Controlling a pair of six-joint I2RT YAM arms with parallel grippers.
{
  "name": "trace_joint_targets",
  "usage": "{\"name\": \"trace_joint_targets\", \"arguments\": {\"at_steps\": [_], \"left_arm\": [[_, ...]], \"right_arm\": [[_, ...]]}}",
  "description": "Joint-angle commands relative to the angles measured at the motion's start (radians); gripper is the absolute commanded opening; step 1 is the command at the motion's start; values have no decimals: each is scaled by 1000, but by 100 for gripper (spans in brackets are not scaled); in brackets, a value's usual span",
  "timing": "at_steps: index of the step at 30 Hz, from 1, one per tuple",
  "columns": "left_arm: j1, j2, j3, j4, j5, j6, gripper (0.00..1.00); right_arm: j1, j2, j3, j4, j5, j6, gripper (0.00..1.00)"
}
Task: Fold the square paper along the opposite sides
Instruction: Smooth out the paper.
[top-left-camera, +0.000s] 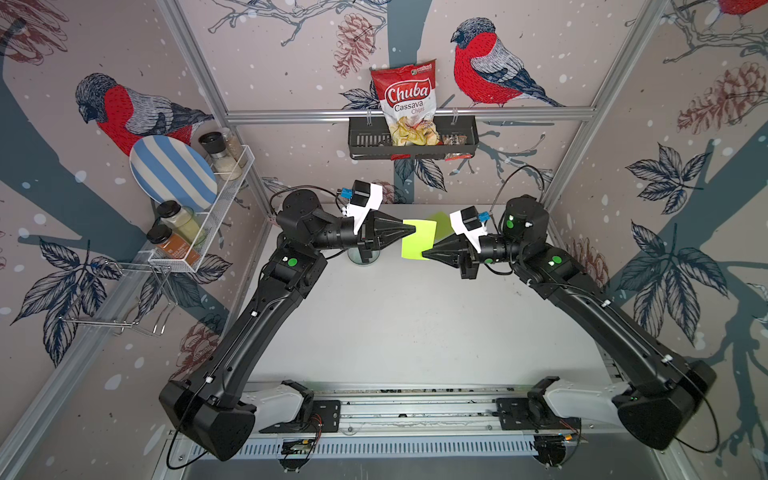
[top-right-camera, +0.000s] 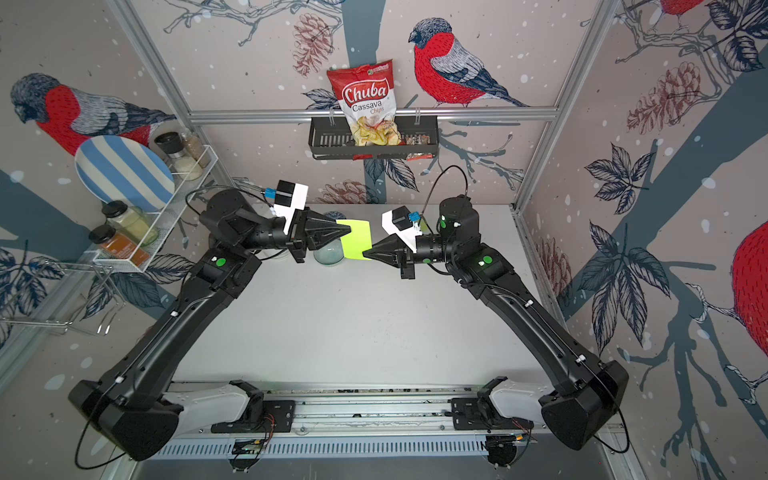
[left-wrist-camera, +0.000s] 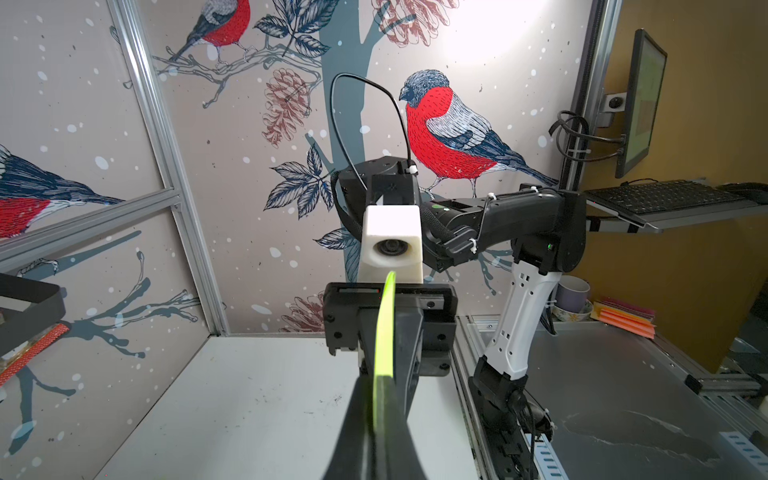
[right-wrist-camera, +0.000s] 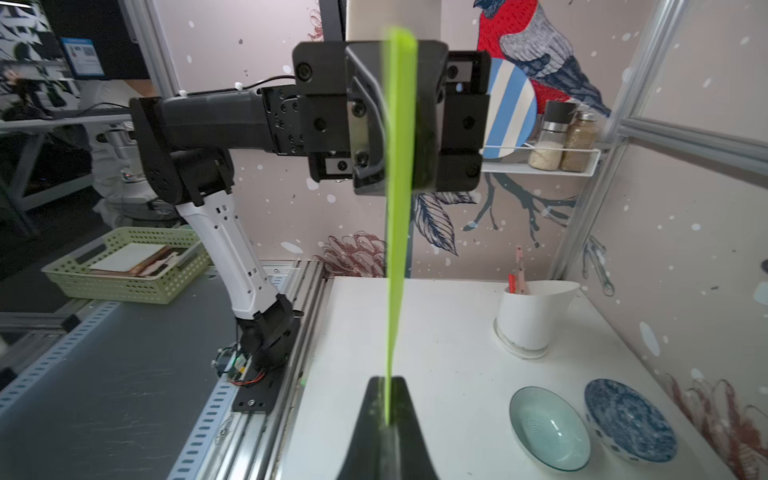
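The lime-green paper (top-left-camera: 417, 239) is held up in the air above the far middle of the white desk (top-left-camera: 415, 324), stretched between the two arms and clear of the surface. In both top views its broad face is turned up to the camera, and it looks more like an upright rectangle than a square. The left hand (top-left-camera: 412, 230) is pinched tight on the far left corner of the paper, its jaws closed to a point. The right hand (top-left-camera: 424, 252) is pinched just as tight on the near right corner, so the grips sit on opposite corners. The left wrist view shows the paper (left-wrist-camera: 384, 332) edge-on as a thin, slightly bowed green strip that rises from the closed fingertips (left-wrist-camera: 361, 415) toward the facing arm. The right wrist view shows the same thin strip (right-wrist-camera: 399, 208) running from its own closed fingertips (right-wrist-camera: 376, 399) up to the other hand. On the desk below, toward the left wall, stand a white jug (right-wrist-camera: 528, 320), a clear glass bowl (right-wrist-camera: 548, 428) and a blue patterned bowl (right-wrist-camera: 629, 419), all well apart from the paper
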Motion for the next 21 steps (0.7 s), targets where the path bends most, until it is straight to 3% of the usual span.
{"name": "trace_joint_targets", "arguments": {"at_steps": [1, 3, 4, 5, 10, 12, 13, 14, 18, 19, 21], "left_arm": [[1, -6, 15, 28, -3, 16, 0], [1, -6, 17, 25, -3, 18, 0], [1, -5, 17, 24, -3, 18, 0], [1, -8, 18, 23, -4, 20, 0], [1, -6, 19, 20, -6, 22, 0], [1, -7, 18, 20, -6, 21, 0], [1, -5, 19, 20, -6, 20, 0], [1, -6, 19, 20, -6, 21, 0], [1, -8, 20, 20, -6, 21, 0], [1, -8, 20, 20, -6, 22, 0], [1, -8, 22, 20, -6, 23, 0]], "right_arm": [[1, -3, -14, 28, -1, 15, 2], [1, -28, -29, 41, 1, 18, 14], [0, -32, -34, 45, 3, 21, 12], [1, -35, -38, 48, 5, 23, 0], [3, -41, -45, 45, 16, 26, 1], [2, -46, -52, 49, 17, 25, 10], [2, -48, -55, 53, 19, 28, 8], [1, -49, -56, 53, 19, 27, 1], [2, -50, -61, 47, 22, 28, 0], [1, -50, -64, 49, 25, 29, 1], [1, -54, -69, 53, 25, 29, 16]]}}
